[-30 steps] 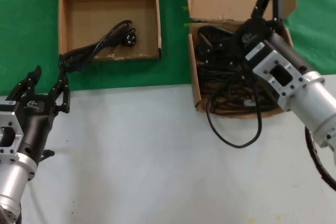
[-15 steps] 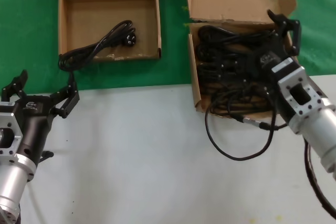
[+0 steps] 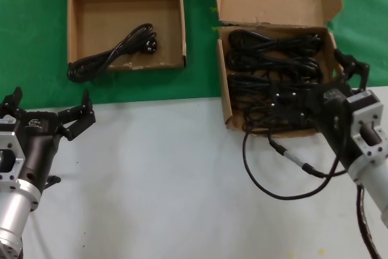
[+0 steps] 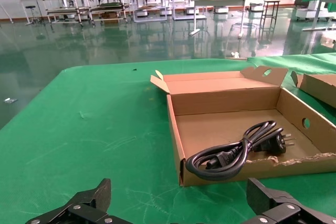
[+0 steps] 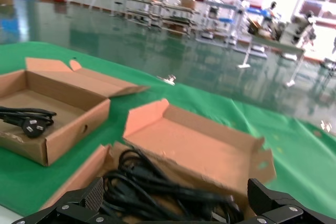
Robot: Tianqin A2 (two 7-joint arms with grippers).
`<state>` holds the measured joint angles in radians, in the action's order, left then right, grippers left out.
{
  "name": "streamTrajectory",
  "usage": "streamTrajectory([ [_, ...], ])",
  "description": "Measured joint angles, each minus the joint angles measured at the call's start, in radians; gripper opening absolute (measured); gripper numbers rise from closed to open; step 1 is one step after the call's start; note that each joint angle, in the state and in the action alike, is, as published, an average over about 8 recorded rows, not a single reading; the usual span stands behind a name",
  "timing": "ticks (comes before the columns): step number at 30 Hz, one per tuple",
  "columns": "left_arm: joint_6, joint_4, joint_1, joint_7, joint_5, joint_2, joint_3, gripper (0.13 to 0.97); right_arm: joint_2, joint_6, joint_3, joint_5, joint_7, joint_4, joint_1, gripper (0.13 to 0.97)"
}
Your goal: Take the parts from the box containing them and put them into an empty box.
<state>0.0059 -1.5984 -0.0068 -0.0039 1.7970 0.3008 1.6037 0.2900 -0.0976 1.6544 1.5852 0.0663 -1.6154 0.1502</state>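
Green cloth [image 3: 200, 83] is spread under two boxes. One cord [image 3: 115, 50] is laid in the squarish box [image 3: 74, 28], its loop hung over the front-left edge. To that box's right, the long box [image 3: 223, 89] is packed with cords [image 3: 273, 59], and the right arm's own cable [image 3: 285, 174] hangs in front. The left gripper [image 3: 47, 110] is held spread wide before the squarish box; the right gripper [image 3: 339, 74] is spread open at the long box's right side.

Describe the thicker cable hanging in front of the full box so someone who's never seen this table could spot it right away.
Start at the longer cardboard box on the robot's right, the one crammed with black power cords. In front of it one thicker black cable hangs from the robot's right arm in a wide loop. Unlike the thin bundled cords, it carries a silver-banded connector and hangs outside the box.
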Motion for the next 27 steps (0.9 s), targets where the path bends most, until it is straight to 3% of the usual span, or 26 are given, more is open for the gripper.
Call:
streamTrajectory([
  [9,-0.003,-0.001,0.003,0.002,0.001,0.000,-0.002,0.928,0.005,0.045,-0.025,0.099,-0.030,0.007,-0.070,0.966],
  [17,-0.005,-0.001,0.006,0.003,0.002,-0.001,-0.003,0.961,0.008,0.080,-0.044,0.175,-0.054,0.013,-0.122,0.966],
  [27,-0.005,-0.001,0.006,0.003,0.003,-0.001,-0.003,0.966,0.009,0.085,-0.047,0.187,-0.058,0.013,-0.131,0.966],
])
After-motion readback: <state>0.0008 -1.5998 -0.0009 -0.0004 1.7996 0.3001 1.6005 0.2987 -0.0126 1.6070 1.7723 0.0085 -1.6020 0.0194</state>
